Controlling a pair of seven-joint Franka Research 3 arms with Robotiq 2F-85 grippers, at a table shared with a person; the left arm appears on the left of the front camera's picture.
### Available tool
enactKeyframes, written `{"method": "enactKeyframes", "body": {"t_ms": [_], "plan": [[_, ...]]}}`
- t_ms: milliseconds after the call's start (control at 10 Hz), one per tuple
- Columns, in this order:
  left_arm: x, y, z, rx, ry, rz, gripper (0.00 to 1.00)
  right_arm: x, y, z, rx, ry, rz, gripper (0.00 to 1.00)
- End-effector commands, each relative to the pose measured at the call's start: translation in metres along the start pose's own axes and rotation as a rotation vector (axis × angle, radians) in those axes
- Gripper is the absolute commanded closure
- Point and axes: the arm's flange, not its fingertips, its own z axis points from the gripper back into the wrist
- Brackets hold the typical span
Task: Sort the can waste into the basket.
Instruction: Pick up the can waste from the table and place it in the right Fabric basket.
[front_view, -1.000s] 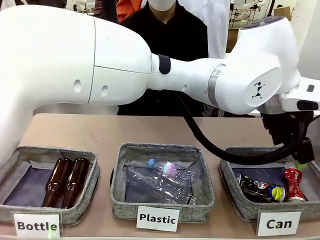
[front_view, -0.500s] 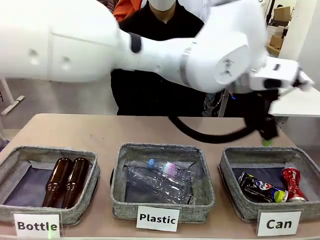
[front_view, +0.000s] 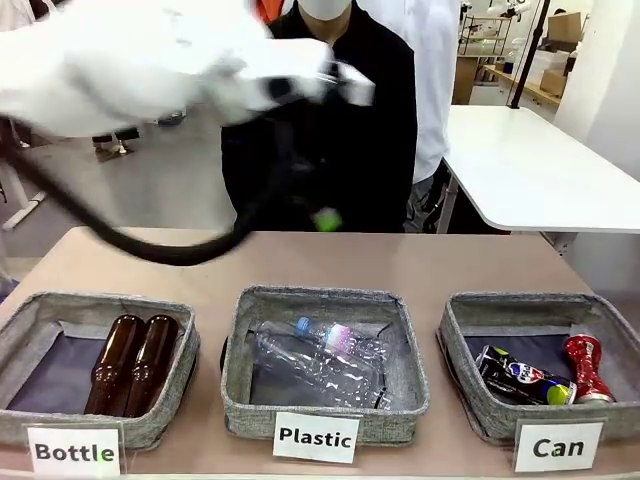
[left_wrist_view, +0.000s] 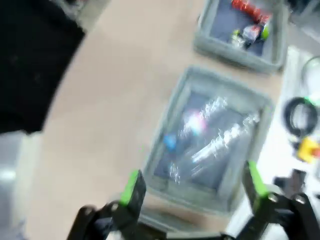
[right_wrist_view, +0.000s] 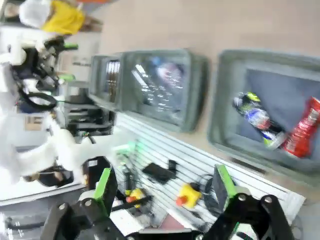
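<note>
1. Can waste: two crushed metal cans lie side by side in the basket (front_view: 465, 330) fronted by the white "Can" card (front_view: 557, 446). The red can (front_view: 586, 368), ribbed and waisted with a silver top, is at the robot's right; the black can (front_view: 523, 378), with red, white and yellow-green print, lies just beside it.
2. Basket: square, grey woven fabric with a dark blue-grey lining. It is the right-hand one of three like bins set in a row along the near edge of the tan counter (front_view: 300, 260).
3. Middle bin (front_view: 400, 330), labelled "Plastic": holds clear, crumpled plastic bottles (front_view: 325, 360), one with a blue cap; their number cannot be counted with certainty.
4. Left bin (front_view: 180, 345), labelled "Bottle": two brown glass bottles (front_view: 133, 362) lie parallel and touching.
5. Left gripper (left_wrist_view: 192, 187): released, its two green-padded fingers spread wide with nothing between them. It is raised above the counter over the middle bin; the arm is motion-blurred in the front view.
6. Right gripper (right_wrist_view: 164, 186): released and empty, fingers well apart, looking down on the basket from above.
7. A person in a black top (front_view: 350, 110) stands at the far side of the counter.
</note>
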Motion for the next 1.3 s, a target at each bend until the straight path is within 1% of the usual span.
{"method": "enactKeyframes", "body": {"t_ms": [0, 100, 200, 300, 400, 500, 700, 800, 1200], "plan": [[-0.108, 0.023, 0.066, -0.152, 0.087, 0.018, 0.0, 0.03, 0.018, -0.042, 0.11, 0.005, -0.09, 0.0], [-0.151, 0.046, 0.089, -0.215, 0.075, 0.1, 0.0, 0.04, 0.025, -0.073, 0.196, 0.014, -0.135, 0.0], [-0.184, 0.066, 0.097, -0.36, 0.007, 0.202, 0.0, 0.047, 0.029, -0.09, 0.28, 0.021, -0.18, 0.0], [-0.211, 0.09, 0.095, -0.496, -0.11, 0.339, 0.0, 0.053, 0.029, -0.1, 0.347, 0.016, -0.213, 0.0], [-0.237, 0.106, 0.091, -0.572, -0.263, 0.415, 0.0, 0.058, 0.024, -0.106, 0.396, 0.042, -0.236, 0.0], [-0.266, 0.118, 0.088, -0.541, -0.459, 0.513, 0.0, 0.062, 0.014, -0.109, 0.463, 0.091, -0.275, 0.0], [-0.3, 0.129, 0.074, -0.454, -0.738, 0.575, 0.0, 0.07, -0.004, -0.109, 0.406, 0.042, -0.33, 0.0], [-0.288, 0.127, 0.096, -0.558, -0.401, 0.512, 0.0, 0.06, 0.01, -0.116, 0.427, 0.076, -0.266, 0.0], [-0.288, 0.127, 0.096, -0.558, -0.401, 0.512, 0.0, 0.06, 0.01, -0.116, 0.427, 0.076, -0.266, 0.0]]}}
